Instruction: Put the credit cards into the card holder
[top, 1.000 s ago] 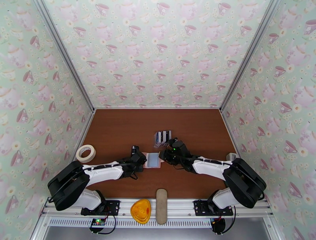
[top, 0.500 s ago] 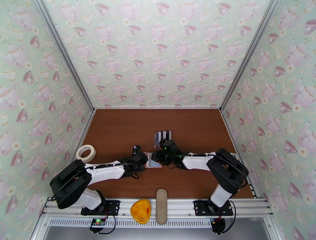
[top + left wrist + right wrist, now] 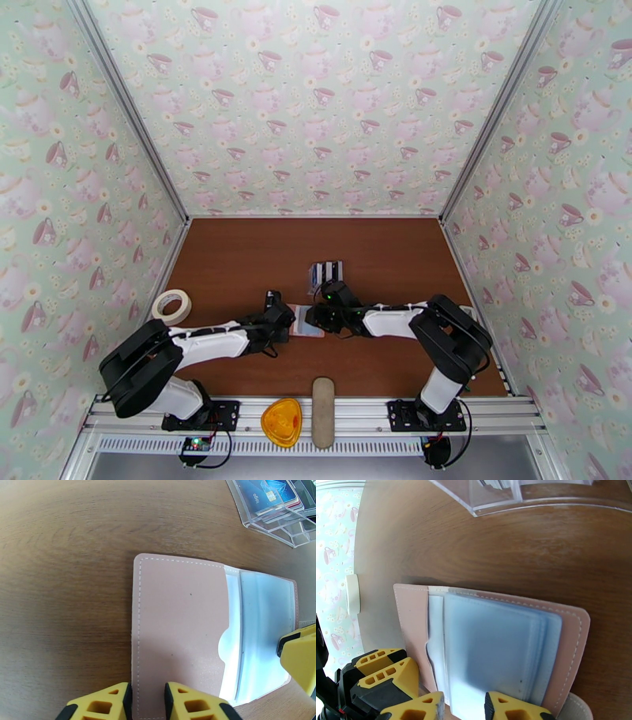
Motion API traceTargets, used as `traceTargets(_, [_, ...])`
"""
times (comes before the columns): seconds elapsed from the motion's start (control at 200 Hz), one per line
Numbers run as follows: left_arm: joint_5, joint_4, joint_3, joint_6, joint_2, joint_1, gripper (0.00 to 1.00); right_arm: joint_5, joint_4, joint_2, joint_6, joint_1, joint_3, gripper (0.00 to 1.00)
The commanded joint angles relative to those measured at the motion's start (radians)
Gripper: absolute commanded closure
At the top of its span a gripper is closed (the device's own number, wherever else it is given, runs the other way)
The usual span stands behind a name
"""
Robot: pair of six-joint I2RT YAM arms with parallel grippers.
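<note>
I'm seeing the open pink card holder (image 3: 568, 638) lying flat on the brown worktop (image 3: 553, 547), its bluish translucent sleeves (image 3: 493, 645) facing up. My right gripper (image 3: 464, 707) is straddling the sleeves' near edge, yellow fingers (image 3: 509, 707) slightly apart. The left gripper (image 3: 381, 677) is sitting at the holder's left edge. A clear rack (image 3: 493, 497) is standing beyond.

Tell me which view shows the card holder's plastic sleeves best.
Right wrist: the translucent sleeves spread open across the card holder. Left wrist shows a broad area of them beside the pink flap. Top external shows a tiny bluish patch between both grippers.
</note>
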Motion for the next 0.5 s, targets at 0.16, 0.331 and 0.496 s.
traceTargets(0.16, [0.106,-0.052,-0.038,0.017,-0.043,0.014,0.69,0.057,-0.106,0.037,-0.017,-0.007,-0.023,0.67])
traceTargets(0.331, [0.094,-0.120,0.038,0.060,-0.132,0.021,0.66,0.066,-0.121,-0.021,-0.013,-0.004,-0.026,0.66])
traceTargets(0.496, [0.090,-0.161,0.123,0.095,-0.167,0.026,0.65,0.067,-0.126,-0.032,-0.008,0.002,-0.019,0.66])
